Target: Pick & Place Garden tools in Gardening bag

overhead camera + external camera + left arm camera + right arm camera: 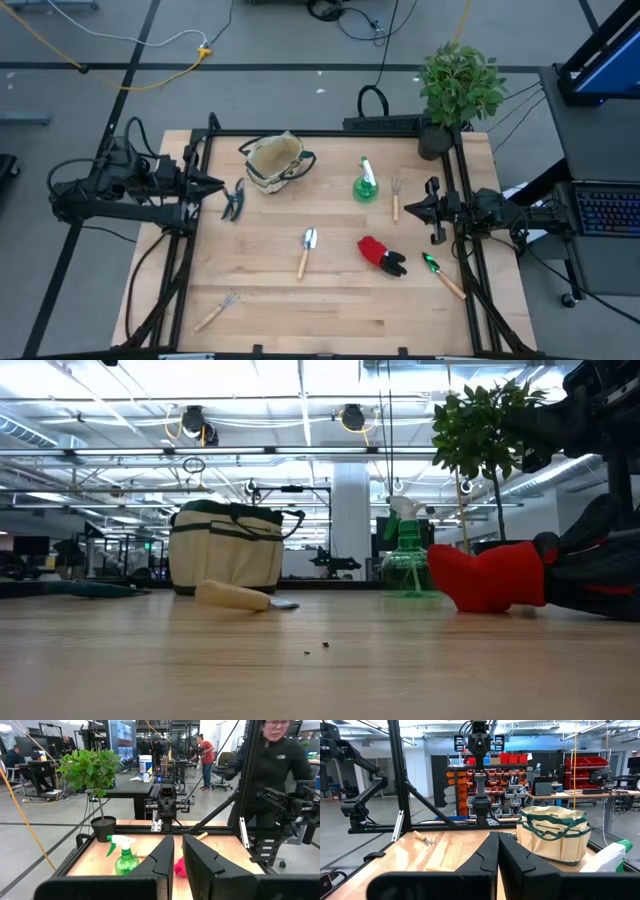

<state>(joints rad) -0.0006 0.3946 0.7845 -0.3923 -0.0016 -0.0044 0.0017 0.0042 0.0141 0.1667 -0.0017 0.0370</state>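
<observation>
Jaws empty, the slightly open left gripper [215,185] and shut right gripper [408,208] flank the bench [330,300], where the light, stiff silver trowel [306,251] looks best taken by its wooden handle.

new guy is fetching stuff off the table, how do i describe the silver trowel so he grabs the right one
Start from the beige gardening bag at the table's far edge and look toward the middle of the wooden table. The silver trowel lies there alone, between the bag and the red-black gloves. Its blade is shiny silver, unlike the green-bladed trowel at the right edge.
</observation>
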